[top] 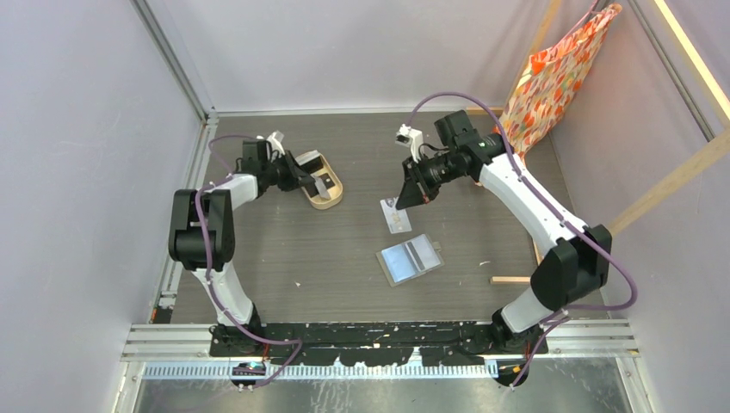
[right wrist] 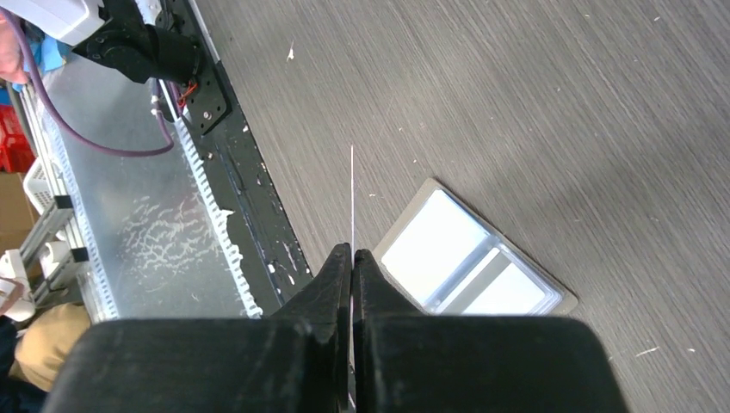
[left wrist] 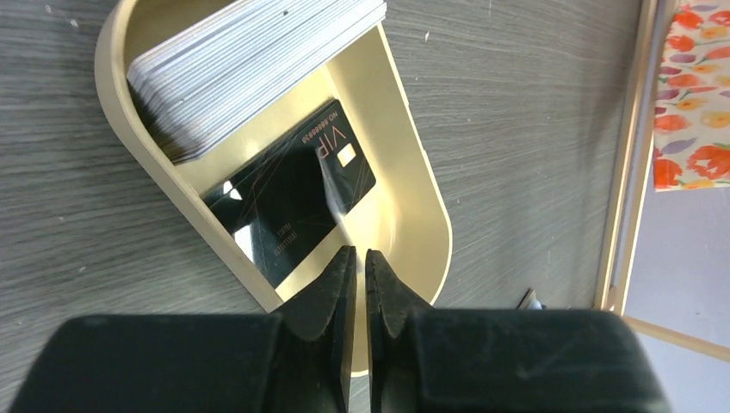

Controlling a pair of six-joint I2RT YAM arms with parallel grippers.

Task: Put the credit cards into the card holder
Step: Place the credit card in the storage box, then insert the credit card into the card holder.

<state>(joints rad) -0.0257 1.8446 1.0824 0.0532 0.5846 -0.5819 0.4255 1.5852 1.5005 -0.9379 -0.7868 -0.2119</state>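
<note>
The card holder lies open on the table, its pale clear sleeves facing up, and the right wrist view also takes in the card holder. My right gripper hangs above and behind it. It is shut on a thin credit card seen edge-on. My left gripper is over the tan oval tray, jaws a narrow slit apart, a thin pale edge running from the tips. In the tray lie a black VIP card and a stack of pale cards.
The tan tray sits at the back left. A floral bag leans in the back right corner beside a wooden frame. A short wooden strip lies on the table near the right arm. The arm bases line the near edge.
</note>
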